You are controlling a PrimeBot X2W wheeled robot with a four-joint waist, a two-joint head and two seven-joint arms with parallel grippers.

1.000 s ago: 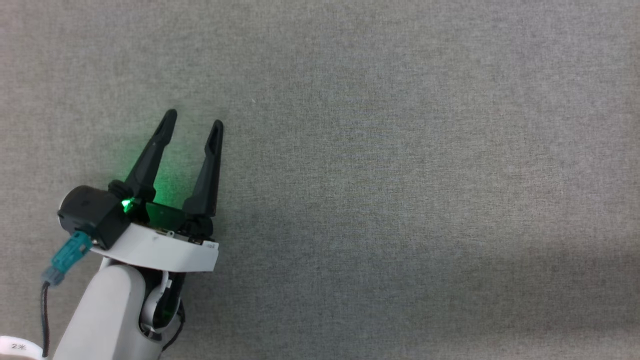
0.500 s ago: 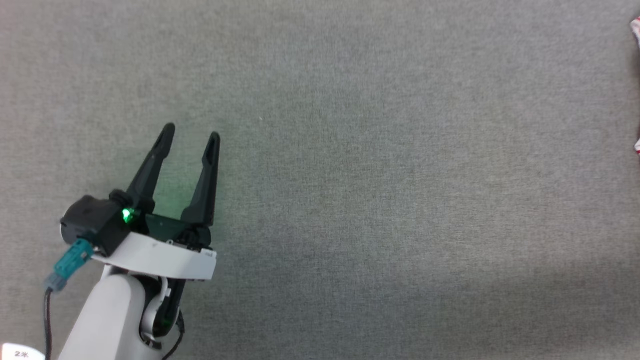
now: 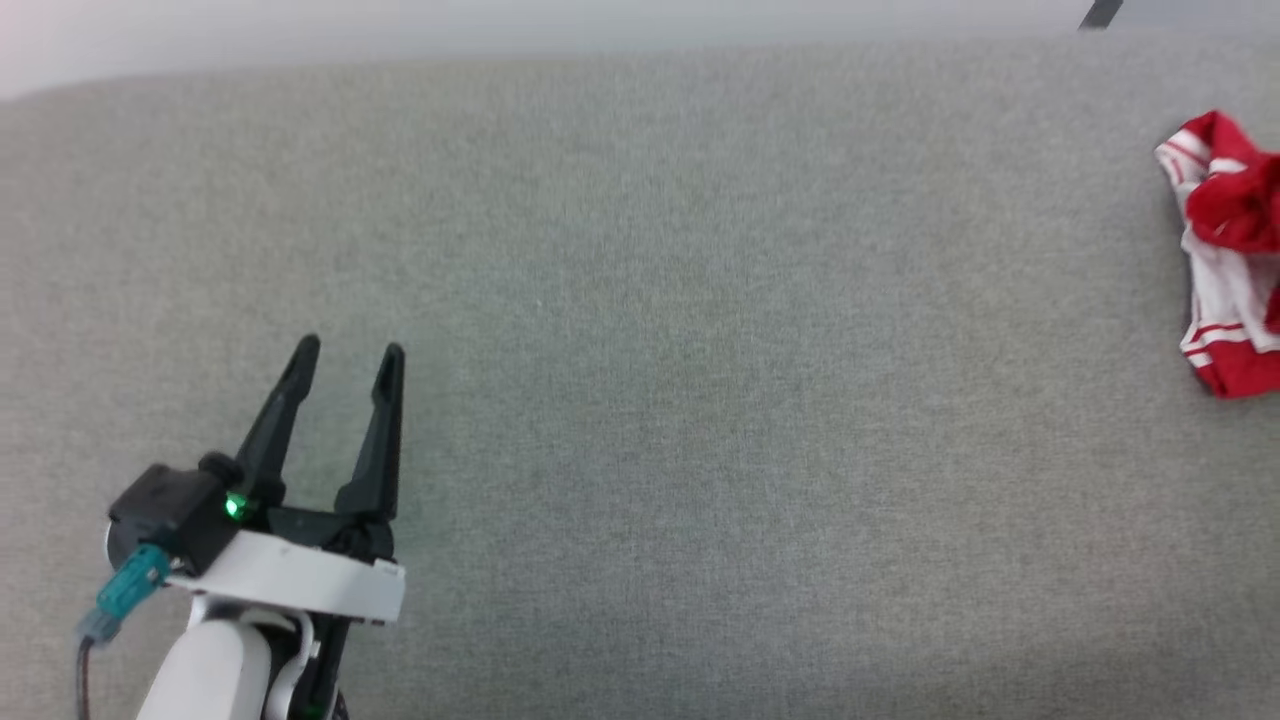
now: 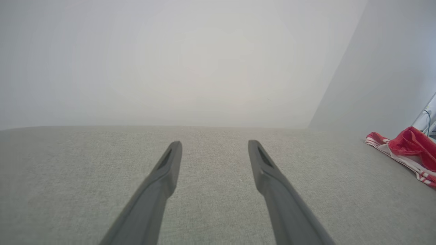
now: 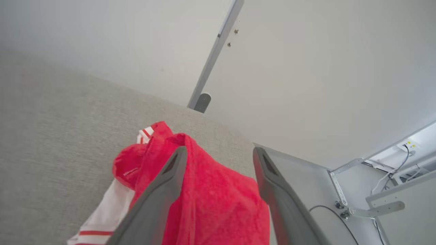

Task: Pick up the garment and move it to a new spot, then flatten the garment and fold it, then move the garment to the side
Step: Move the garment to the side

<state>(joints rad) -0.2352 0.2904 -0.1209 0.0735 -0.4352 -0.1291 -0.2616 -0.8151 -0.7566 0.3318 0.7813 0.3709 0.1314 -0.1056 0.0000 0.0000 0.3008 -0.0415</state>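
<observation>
The garment (image 3: 1235,205) lies crumpled at the far right of the grey cloth-covered table (image 3: 700,400), red body bunched over a white, red-striped sleeve, cut off by the head view's edge. In the left wrist view the garment (image 4: 408,146) sits far off to the right. My left gripper (image 3: 349,350) hovers open and empty at the lower left, well apart from the shirt; its fingers (image 4: 163,177) frame bare table. In the right wrist view my right gripper (image 5: 220,150) stands open just above the garment (image 5: 207,204), red fabric showing between and below its fingers (image 5: 160,197).
The table's far edge (image 3: 600,55) meets a pale wall. Beyond the shirt stand a grey metal post (image 5: 214,58) and a pale side surface (image 5: 306,190) with brackets and cables (image 5: 385,180). Bare grey cloth stretches between the left gripper and the shirt.
The head camera has tilted up and drawn back, bringing the table's far edge and the garment into the picture. The left gripper stays open.
</observation>
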